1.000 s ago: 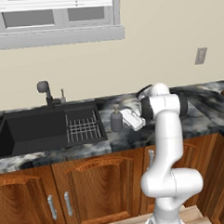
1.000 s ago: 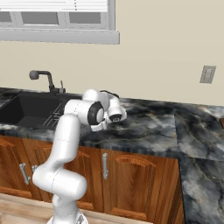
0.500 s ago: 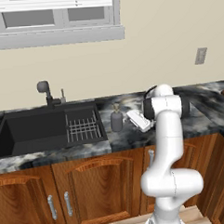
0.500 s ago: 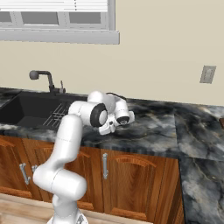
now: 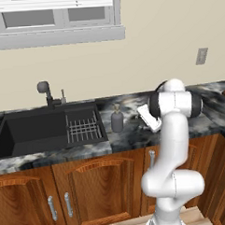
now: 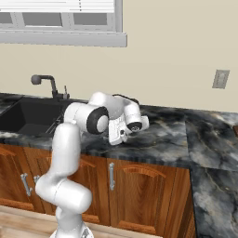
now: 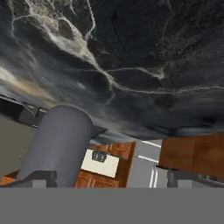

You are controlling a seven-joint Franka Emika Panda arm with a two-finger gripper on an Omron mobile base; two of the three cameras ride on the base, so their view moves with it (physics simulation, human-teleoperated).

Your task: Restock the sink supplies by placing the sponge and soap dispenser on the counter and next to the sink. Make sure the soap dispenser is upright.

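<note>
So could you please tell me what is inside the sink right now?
A grey wire grid fills the right part of the sink; the left part looks bare and dark. The near wall covers the basin's front floor.

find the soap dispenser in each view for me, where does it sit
Left base view: the soap dispenser stands upright on the counter, just right of the sink.
Right base view: I cannot make it out; the arm covers that stretch of counter.
Hand view: the big grey cylinder at lower left.
Shared landmark: the marbled black counter.
</note>
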